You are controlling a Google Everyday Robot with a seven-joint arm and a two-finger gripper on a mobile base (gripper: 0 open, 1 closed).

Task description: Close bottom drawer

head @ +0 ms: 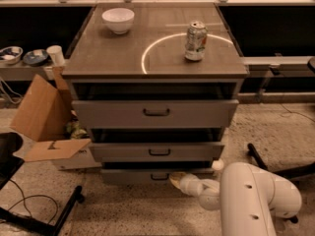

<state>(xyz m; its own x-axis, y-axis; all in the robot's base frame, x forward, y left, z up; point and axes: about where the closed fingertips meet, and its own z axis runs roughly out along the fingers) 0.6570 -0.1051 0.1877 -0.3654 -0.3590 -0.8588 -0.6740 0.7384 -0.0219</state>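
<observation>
Your claw [177,179], whether clenched or released you cannot tell, is sitting at the front of the narrow grey metal bottom drawer [128,176], just right of its small dark handle [158,177], so the drawer is lying straight beyond it.

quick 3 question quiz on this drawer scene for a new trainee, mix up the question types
1. True or false: the white bowl lies inside the bottom drawer.
2. Where is the tool? A) on the can B) low at the bottom drawer's front, just right of its handle C) in the white bowl
3. Which object stands inside the white ring on the cabinet top?
Key: 1 false, the white bowl sits on the cabinet top. 2 B. 3 the can.
</observation>
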